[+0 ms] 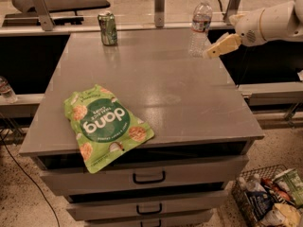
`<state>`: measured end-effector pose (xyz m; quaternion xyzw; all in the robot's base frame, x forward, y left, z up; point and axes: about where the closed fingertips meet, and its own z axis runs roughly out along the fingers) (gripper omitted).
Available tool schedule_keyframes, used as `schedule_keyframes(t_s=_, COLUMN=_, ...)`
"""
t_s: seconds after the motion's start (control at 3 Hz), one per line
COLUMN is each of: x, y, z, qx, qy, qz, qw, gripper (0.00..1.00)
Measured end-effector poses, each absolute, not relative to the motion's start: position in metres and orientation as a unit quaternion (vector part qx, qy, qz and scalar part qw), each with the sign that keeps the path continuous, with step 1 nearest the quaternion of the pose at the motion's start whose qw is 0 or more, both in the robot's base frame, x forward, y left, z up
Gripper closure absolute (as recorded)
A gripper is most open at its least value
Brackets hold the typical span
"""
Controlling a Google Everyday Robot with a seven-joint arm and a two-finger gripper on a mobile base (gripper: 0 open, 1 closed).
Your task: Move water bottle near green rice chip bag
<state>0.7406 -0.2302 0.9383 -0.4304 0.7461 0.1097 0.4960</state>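
Observation:
The water bottle (200,26) stands upright at the far right corner of the grey cabinet top (189,98). It is clear ribbed plastic with a white cap. The green rice chip bag (104,124) lies flat at the front left, its lower corner hanging over the front edge. My gripper (211,52) comes in from the right on a white arm. Its tan fingers point left and sit just right of the bottle's base, close to it but apart from it.
A green drink can (108,28) stands at the far left of the top. Drawers (149,177) run below the front edge. A wire basket of packets (270,197) sits on the floor at the lower right. Metal posts (159,6) stand behind the top.

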Motion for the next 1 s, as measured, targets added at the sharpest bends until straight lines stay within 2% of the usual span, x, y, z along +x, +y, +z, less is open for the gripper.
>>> schedule_keyframes(t_s=1.0, x=0.816, y=-0.222, z=0.919, qx=-0.311, qy=0.738, qz=0.148, qw=0.581, gripper=0.0)
